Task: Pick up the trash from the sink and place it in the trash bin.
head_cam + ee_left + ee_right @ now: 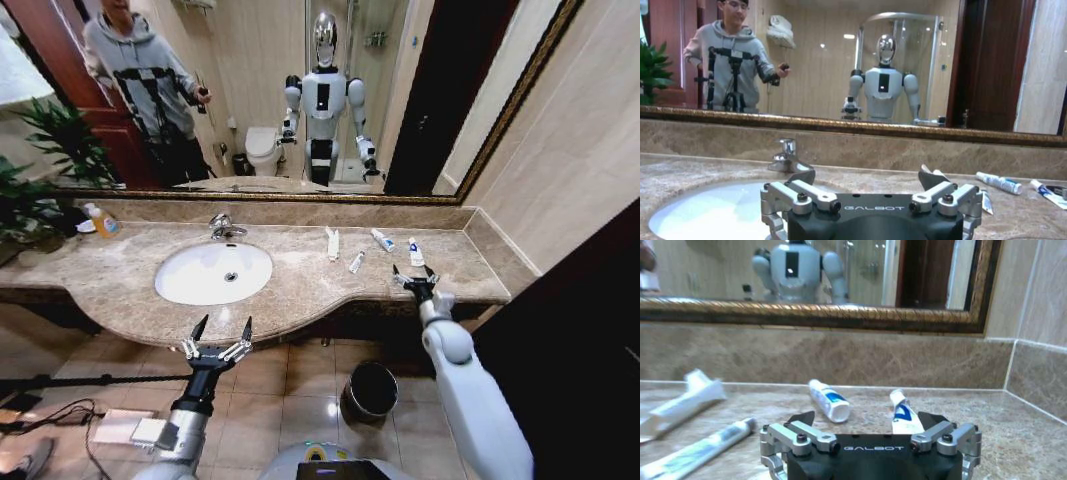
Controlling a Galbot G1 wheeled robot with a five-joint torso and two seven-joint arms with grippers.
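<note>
Right gripper (414, 272) hovers wide open over the counter (300, 285) near the tubes (384, 240); left gripper (221, 331), also wide, empty by the sink (170, 285).

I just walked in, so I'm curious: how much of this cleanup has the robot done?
Nothing looks done yet. Four trash pieces lie on the counter right of the sink. The open right gripper hovers near them, holding nothing; the left gripper waits open at the counter's front edge. Everything remains to reach the trash bin.

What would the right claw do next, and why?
Probably ease forward and down onto the nearest white tube. The right gripper hangs open just short of it, holding nothing, and the trash bin waits on the floor below.
</note>
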